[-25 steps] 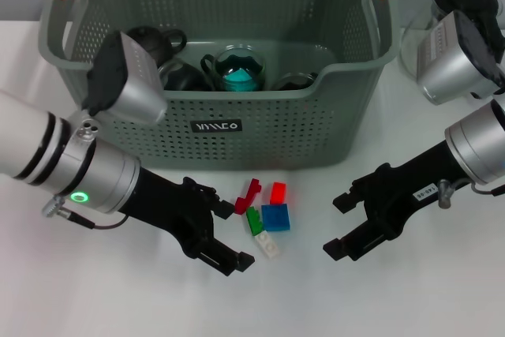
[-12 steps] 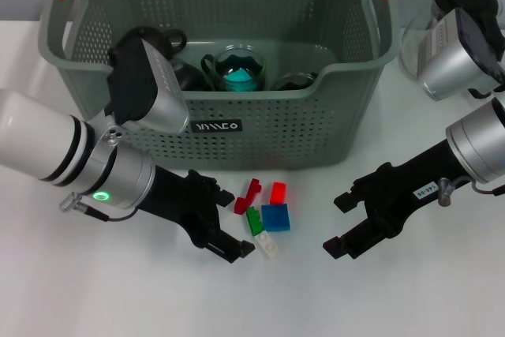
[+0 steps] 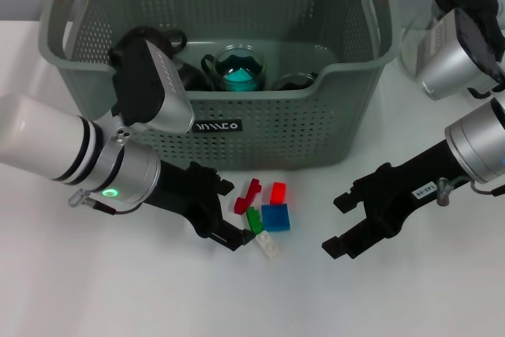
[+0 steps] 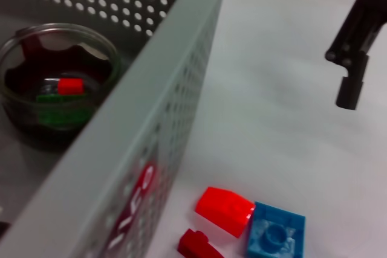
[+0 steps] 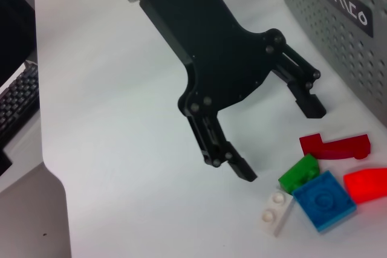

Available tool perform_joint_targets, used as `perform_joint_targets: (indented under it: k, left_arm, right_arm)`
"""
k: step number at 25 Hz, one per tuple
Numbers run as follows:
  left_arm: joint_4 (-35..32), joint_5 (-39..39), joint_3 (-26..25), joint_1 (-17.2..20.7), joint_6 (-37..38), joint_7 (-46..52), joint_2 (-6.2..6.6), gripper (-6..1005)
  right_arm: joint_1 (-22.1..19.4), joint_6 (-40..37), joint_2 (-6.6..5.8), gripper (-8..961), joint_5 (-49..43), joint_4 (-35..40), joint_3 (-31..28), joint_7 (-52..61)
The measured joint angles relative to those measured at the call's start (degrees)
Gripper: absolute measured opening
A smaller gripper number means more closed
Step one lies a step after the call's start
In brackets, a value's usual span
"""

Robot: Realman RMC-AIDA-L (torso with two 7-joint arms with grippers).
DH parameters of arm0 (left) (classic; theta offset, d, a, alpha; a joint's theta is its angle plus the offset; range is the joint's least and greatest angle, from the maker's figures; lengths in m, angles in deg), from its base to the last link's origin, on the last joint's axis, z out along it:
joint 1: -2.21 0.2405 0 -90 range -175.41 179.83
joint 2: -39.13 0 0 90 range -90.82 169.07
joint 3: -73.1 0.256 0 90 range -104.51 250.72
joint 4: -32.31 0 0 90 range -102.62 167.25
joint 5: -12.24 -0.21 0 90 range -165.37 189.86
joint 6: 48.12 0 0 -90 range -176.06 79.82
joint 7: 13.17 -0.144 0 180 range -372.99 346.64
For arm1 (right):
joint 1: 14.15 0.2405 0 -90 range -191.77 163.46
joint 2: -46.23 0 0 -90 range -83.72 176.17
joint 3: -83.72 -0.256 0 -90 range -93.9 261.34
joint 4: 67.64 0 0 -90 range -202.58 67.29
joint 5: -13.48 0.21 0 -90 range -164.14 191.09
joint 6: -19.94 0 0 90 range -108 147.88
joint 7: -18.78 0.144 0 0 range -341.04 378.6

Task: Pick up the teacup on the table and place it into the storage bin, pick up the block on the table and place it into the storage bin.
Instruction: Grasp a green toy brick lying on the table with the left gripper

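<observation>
— What do you have on the white table?
— One bin at 12 o'clock holding cups; five blocks in front of it. Your left gripper gapes empty at their 9 o'clock, your right gripper open, empty at 3.

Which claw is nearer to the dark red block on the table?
The left claw: it is open, right beside the dark red block. The right claw is open too, farther off past the blue block.
</observation>
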Motion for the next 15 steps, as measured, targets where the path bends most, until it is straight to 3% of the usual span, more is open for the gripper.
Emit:
perform_joint_targets:
  k: [15]
  left_arm:
    - [3.13,0.76,1.50,-1.48,-2.97,-0.61,-0.25,931]
  right_arm:
    - [0.00,-0.15,0.05,943,0.00,-0.02,0.18,0.10]
